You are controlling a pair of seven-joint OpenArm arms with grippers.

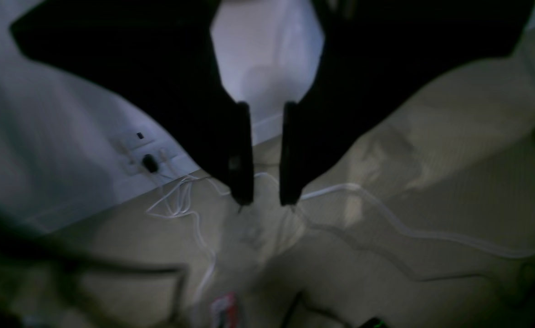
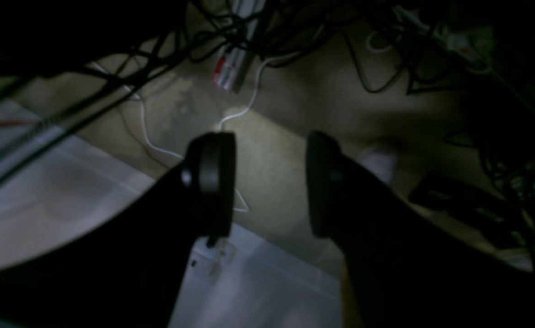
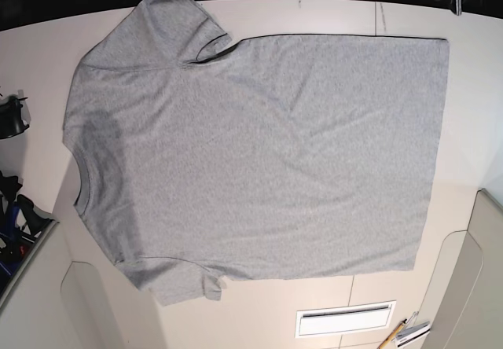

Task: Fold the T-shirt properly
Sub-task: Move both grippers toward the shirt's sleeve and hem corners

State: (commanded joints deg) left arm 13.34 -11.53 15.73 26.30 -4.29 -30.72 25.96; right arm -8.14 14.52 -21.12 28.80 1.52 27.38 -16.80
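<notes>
Both grippers hang off the table with nothing between their fingers: the left gripper point(image 1: 266, 200) has its two dark fingers parted by a narrow gap, and the right gripper point(image 2: 267, 182) has its fingers spread wider, both empty.

In the base view, the T-shirt point(image 3: 259, 160) lies spread flat on the white table point(image 3: 471, 66), plain heather-grey side up. Its ribbed crew neck point(image 3: 80, 184) points toward the left edge of that view and its hem runs down the right. One short sleeve point(image 3: 169, 23) reaches the top edge of the table, the other point(image 3: 177, 282) lies near the bottom. Soft wrinkles cross the chest. Little of either arm shows in this view.

Below the left gripper a white cable point(image 1: 385, 218) snakes over a beige floor point(image 1: 431, 182), beside a white wall with a socket point(image 1: 149, 161). The right wrist view is dim; it seems to show tangled black cables point(image 2: 249, 27) on the floor.
</notes>
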